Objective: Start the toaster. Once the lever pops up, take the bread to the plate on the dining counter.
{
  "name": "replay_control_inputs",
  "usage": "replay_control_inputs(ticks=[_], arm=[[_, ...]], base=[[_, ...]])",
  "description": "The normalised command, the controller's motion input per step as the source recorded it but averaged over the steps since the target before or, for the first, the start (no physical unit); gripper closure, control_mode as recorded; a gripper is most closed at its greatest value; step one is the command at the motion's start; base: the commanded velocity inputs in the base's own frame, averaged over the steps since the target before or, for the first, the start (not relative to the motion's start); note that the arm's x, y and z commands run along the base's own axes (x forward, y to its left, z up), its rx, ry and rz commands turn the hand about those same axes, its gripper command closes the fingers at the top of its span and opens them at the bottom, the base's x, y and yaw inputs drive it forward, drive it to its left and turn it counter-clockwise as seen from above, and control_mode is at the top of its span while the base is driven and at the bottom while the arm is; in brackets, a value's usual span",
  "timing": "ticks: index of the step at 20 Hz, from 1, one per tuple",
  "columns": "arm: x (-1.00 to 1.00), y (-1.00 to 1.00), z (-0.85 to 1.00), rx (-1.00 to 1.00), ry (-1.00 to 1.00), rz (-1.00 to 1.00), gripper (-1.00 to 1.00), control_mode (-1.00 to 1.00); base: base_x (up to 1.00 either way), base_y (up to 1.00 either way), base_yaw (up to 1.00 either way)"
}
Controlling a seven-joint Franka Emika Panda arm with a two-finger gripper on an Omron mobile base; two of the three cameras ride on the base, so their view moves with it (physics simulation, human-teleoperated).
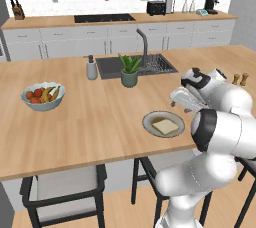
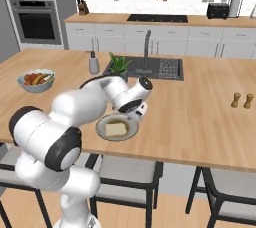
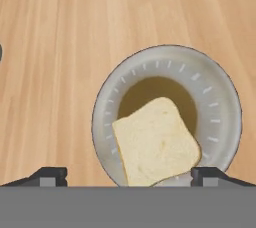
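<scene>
- Setting: rendered kitchen; long light wooden dining bench (image 1: pixel 75 122) in front, wall-side bench with cupboards behind it.
- Nearest: dark stools (image 1: pixel 65 192) tucked under the bench's front edge.
- Plate (image 1: pixel 149 124): round, grey-beige, flat on the dining bench near its front edge.
- Bread (image 1: pixel 165 126): pale square slice lying flat on the plate, off-centre; in the hand view one corner reaches the rim.
- Gripper (image 3: pixel 129 176): well above the plate; fingers (image 3: pixel 50 175) spread wide, empty, not touching the slice.
- Task status, as judged: delivery looks complete; only withdrawal remains.
- Risk: a retreat that dipped low could let a finger catch the slice's raised edge or the rim, dragging the bread off or sliding the plate toward the front edge. A straight lift would avoid this.
- Mid-bench: potted plant (image 1: pixel 129 70), soap dispenser (image 1: pixel 91 68), dark sink (image 1: pixel 150 64) with tap; fruit bowl (image 1: pixel 43 96) well apart to the left.
- Far: black toaster (image 1: pixel 156 7) on the wall bench; lever position too small to tell.
</scene>
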Motion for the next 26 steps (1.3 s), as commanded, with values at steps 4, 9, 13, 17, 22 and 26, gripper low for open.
replay_control_inputs(ticks=[4, 9, 13, 17, 22, 26], arm=[[-0.22, 0.62, 0.49, -0.17, 0.0, 0.0, -1.0, -1.0], [-0.35, 0.81, 0.6, -0.22, 0.0, 0.0, -1.0, -1.0], [-0.47, 0.85, 0.59, -0.25, 0.01, 0.0, -1.0, -1.0], [-0.63, 0.29, 0.78, -0.17, 0.03, 0.0, -1.0, -1.0], [-0.73, 0.0, 0.73, -0.07, 0.03, -0.01, -1.0, -1.0], [-0.82, -0.12, 0.59, -0.03, 0.01, -0.02, -1.0, -1.0]], base=[[0.0, 0.0, 0.0], [0.0, 0.0, 0.0], [0.0, 0.0, 0.0], [0.0, 0.0, 0.0], [0.0, 0.0, 0.0], [0.0, 0.0, 0.0]])
